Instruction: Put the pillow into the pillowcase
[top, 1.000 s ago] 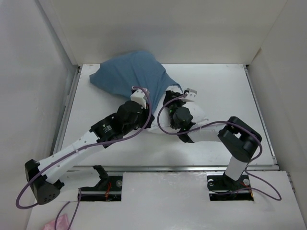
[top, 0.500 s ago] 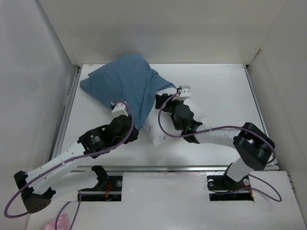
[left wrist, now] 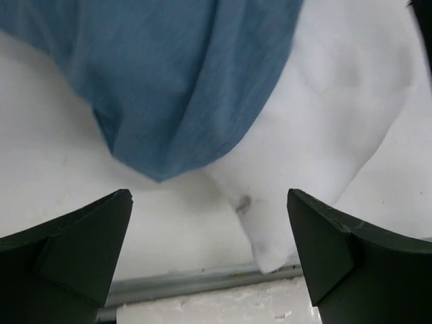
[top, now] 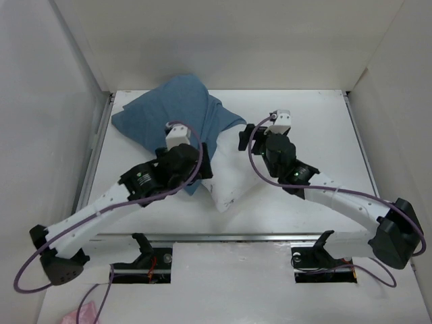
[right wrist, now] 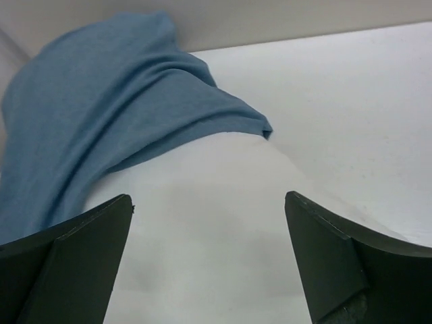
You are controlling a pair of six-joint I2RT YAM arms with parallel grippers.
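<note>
At the far left corner of the worktop (top: pixel 324 128), the blue pillowcase (top: pixel 169 111) lies bunched over the far part of the white pillow (top: pixel 226 182). The left pincer (left wrist: pixel 209 196) hangs wide open above the cloth's hem, holding nothing. The pillow's bare corner pokes out close to the front edge. The right pincer (right wrist: pixel 208 197) is wide open and empty. The worktop is bare on the right.

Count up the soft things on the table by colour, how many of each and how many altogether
Blue pillowcase: 1
White pillow: 1
Total: 2
</note>
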